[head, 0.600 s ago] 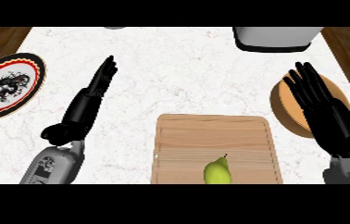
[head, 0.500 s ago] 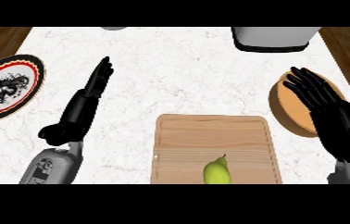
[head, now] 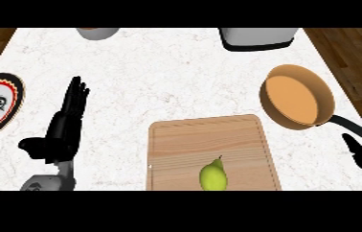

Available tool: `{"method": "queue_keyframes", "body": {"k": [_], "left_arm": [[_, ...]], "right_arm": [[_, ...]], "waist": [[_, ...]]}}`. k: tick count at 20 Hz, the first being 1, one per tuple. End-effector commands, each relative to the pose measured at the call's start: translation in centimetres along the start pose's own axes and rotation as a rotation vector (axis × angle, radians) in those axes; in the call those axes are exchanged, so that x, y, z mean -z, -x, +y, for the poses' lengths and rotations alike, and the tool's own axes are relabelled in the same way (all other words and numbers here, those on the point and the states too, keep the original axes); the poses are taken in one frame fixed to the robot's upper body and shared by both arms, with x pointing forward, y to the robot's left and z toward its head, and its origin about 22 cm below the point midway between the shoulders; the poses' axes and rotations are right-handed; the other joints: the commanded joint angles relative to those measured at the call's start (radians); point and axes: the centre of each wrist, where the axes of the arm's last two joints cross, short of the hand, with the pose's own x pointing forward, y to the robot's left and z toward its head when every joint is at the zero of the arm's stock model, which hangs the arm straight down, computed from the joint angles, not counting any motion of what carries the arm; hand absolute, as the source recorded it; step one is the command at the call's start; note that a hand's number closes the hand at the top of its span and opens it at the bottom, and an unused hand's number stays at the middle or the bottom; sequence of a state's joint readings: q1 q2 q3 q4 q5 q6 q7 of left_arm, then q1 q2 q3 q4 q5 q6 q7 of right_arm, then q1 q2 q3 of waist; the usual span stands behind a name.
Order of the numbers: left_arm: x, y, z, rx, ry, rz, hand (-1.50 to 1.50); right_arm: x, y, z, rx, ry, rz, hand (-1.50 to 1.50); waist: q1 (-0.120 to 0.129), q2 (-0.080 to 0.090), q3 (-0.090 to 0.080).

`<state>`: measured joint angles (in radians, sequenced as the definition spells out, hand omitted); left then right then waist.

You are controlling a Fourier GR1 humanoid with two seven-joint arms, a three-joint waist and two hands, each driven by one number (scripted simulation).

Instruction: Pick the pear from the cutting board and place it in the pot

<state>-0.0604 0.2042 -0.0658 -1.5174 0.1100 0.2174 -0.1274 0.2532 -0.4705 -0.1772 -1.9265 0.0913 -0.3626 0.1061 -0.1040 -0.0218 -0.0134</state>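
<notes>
A yellow-green pear (head: 213, 175) lies on the near part of the wooden cutting board (head: 203, 138), stem pointing away from me. The pot (head: 297, 100), a copper-coloured pan with a black handle, sits right of the board's far corner with nothing in it. My left hand (head: 62, 128) rests open on the counter left of the board, fingers straight and pointing away, holding nothing. Only a small dark part of my right hand (head: 351, 148) shows at the right edge, below the pot's handle and well to the right of the pear.
A patterned plate (head: 7, 102) is cut off by the left edge. At the counter's far side stand a grey appliance (head: 256, 38) and a small bowl (head: 97, 32). The counter ends at the wooden floor on the right.
My right hand has dropped back from over the pot toward the lower right edge, uncovering the pot. The left hand has slid slightly nearer and to the left. The pear has not moved.
</notes>
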Motion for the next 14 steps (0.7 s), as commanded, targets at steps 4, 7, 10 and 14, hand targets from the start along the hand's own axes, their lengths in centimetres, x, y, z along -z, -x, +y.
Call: {"method": "queue_keyframes", "body": {"k": [4,7,10,14], "left_arm": [[-1.5,0.1,-1.0,-0.047,-0.024,0.032,0.00],[-1.8,0.3,-1.5,-0.052,-0.004,0.019,0.00],[-1.8,-0.2,-1.3,-0.052,0.009,-0.006,0.00],[-1.6,-0.3,-1.8,-0.047,0.036,-0.008,0.00]], "right_arm": [[-8.0,-4.2,1.9,-0.074,0.184,-0.141,-1.50],[-11.0,-6.1,2.3,-0.125,0.156,-0.112,-1.50],[-13.1,-5.6,2.7,-0.258,0.030,0.061,-1.50],[-15.0,-5.3,3.0,-0.388,-0.152,0.249,-1.50]], "waist": [[0.041,0.004,0.006],[0.060,0.013,0.004],[0.090,0.024,0.003],[0.109,0.037,0.000]]}}
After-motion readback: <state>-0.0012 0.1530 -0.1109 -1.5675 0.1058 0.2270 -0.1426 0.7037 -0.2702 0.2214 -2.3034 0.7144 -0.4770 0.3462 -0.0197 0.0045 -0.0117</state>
